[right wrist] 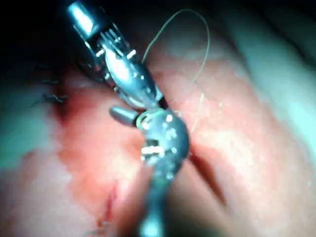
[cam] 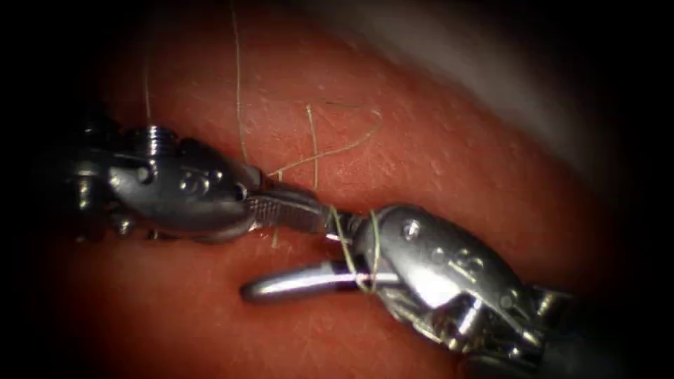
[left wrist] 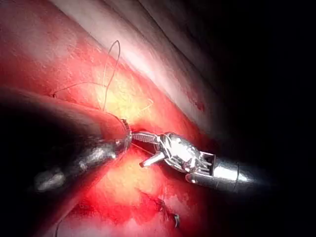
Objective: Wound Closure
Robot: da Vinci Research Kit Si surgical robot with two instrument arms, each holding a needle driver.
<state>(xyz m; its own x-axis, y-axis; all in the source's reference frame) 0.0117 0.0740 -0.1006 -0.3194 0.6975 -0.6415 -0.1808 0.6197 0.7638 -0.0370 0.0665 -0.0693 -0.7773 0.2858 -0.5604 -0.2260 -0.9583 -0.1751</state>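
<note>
The shiny metal left tool (cam: 298, 209) has its jaws together, pinching the thin pale thread (cam: 349, 146). The shiny metal right tool (cam: 309, 256) has its jaws apart, with thread wrapped around them.

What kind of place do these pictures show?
Probably a surgical training bench: two needle drivers, the left tool and right tool, work over reddish tissue, with thread looped around the right tool.
</note>
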